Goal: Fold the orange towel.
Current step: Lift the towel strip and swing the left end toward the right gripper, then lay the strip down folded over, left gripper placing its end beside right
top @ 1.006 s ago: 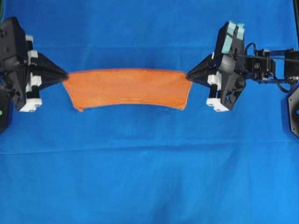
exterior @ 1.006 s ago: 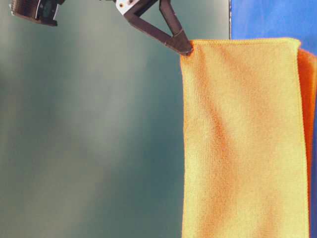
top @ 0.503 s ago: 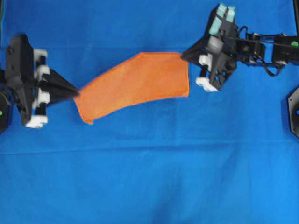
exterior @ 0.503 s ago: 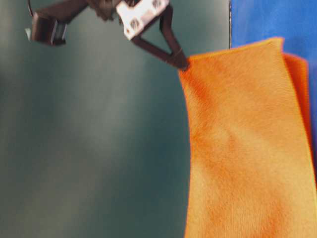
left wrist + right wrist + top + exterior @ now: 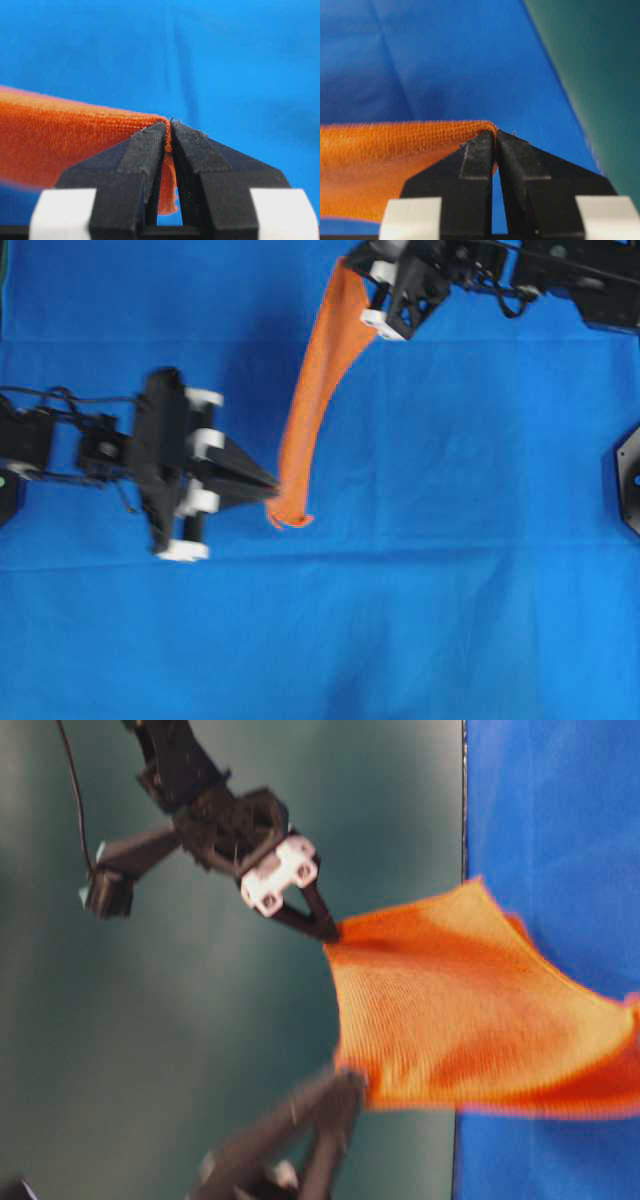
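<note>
A large blue cloth (image 5: 450, 590) is covering the whole work surface, with a dark green wall rising beyond its far edge. The square bright-orange terry towel (image 5: 315, 400) is hanging clear of this surface, already doubled over and stretched into a narrow band running from far right to near left.

The left gripper (image 5: 268, 483) is pinching the towel's near-left end; in the left wrist view its jaws are standing closed on the doubled hem, with cloth showing between them. The right gripper (image 5: 352, 262) is gripping the far-right end in the same way — jaws pressed together on the fuzzy edge in its own wrist view.

Handling assessment: the towel is behaving as a light, limp fabric — it is sagging and twisting between the two grip points and offers no stiffness of its own. Corners and hemmed edges are judged the best hold points, since the stitched hem resists slipping. Loss of tension is likely to let the layers bunch.
</note>
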### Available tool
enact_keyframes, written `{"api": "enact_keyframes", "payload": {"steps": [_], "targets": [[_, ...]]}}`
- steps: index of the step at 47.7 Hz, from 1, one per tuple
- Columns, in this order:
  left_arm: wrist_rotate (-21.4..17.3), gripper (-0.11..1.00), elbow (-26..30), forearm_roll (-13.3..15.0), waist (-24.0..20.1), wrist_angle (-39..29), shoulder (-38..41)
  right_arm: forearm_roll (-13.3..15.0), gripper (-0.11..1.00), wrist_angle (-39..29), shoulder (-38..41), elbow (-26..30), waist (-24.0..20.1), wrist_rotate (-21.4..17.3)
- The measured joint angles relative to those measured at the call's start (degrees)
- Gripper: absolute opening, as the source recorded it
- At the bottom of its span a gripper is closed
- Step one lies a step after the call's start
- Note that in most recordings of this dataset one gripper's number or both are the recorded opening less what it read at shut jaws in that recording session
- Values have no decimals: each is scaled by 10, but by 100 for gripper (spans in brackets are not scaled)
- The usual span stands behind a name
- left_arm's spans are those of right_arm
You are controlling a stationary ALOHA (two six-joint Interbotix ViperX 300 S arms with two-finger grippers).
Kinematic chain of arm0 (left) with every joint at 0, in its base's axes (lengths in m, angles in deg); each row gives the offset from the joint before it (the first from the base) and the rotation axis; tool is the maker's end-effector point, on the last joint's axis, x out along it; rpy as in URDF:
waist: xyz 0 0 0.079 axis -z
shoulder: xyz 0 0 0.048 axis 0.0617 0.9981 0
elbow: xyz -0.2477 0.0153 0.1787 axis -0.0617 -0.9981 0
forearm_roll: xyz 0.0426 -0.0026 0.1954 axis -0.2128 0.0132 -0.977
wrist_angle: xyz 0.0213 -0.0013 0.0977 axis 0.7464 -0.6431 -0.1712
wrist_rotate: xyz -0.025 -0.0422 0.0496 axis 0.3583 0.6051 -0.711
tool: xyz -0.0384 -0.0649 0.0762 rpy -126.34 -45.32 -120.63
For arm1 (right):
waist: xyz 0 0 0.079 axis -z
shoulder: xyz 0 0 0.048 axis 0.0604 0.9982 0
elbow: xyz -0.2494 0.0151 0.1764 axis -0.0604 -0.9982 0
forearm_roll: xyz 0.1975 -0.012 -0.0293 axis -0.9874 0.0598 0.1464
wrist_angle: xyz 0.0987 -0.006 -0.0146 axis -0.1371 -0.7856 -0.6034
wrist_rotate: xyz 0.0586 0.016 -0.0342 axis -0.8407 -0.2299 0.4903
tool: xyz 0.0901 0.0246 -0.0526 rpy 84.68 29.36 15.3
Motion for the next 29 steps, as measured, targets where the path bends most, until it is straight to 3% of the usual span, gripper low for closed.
{"api": "enact_keyframes", "payload": {"steps": [6,14,29], "targets": [[-32,7,44,0,7,0,39,20,3,0,23,33,-3,4],[-51,7,83,0,7,0,72,26,3,1,39,53,-4,3],[-76,7,132,0,5,5,116,26,3,-1,24,21,7,-2]]}}
